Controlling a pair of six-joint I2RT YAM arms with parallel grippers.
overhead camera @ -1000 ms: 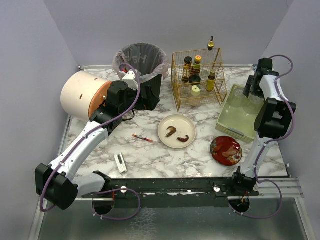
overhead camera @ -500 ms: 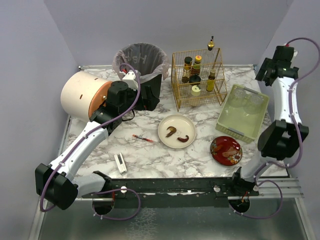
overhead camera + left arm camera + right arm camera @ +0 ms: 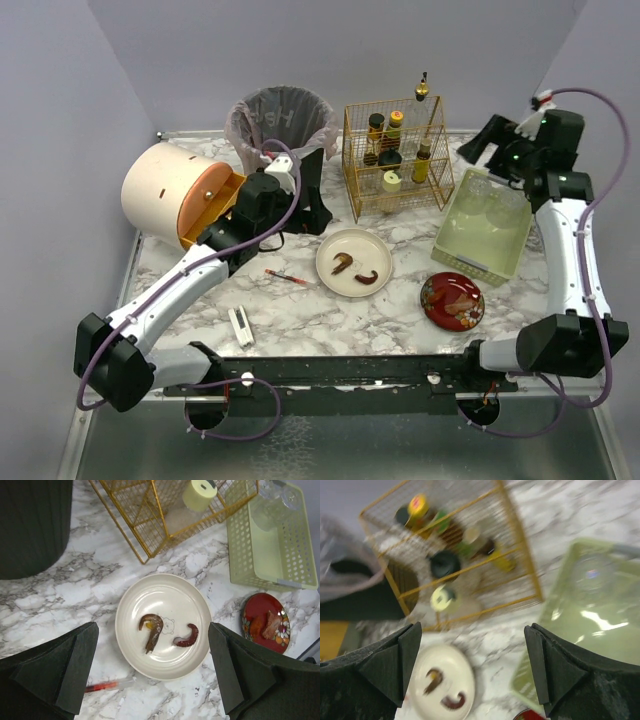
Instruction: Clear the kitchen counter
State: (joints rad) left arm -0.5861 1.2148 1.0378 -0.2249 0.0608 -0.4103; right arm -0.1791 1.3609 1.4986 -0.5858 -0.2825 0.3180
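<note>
The kitchen counter point(image 3: 300, 310) is white marble. On it lie a cream plate point(image 3: 353, 245) with two food scraps, a red plate point(image 3: 452, 301) with food, a red pen point(image 3: 290, 278) and a small white object point(image 3: 241, 326). My left gripper point(image 3: 310, 195) is open and empty, above the counter left of the cream plate. In the left wrist view the plate point(image 3: 175, 597) lies between and beyond its fingers point(image 3: 65, 670), with the pen point(image 3: 102, 685) below. My right gripper point(image 3: 487, 143) is open and empty, high over the back right. Its blurred view shows the cream plate point(image 3: 445, 665).
A gold wire rack point(image 3: 397, 155) with bottles stands at the back. A yellow-green basket point(image 3: 455, 245) holding glasses is on the right. A bagged trash bin point(image 3: 283, 120) is at the back left. A beige cylinder point(image 3: 170, 185) with an orange lid lies at the left.
My right arm has swung up from over the basket, and its gripper now points left at the back right. My left gripper has shifted a little right, toward the cream plate.
</note>
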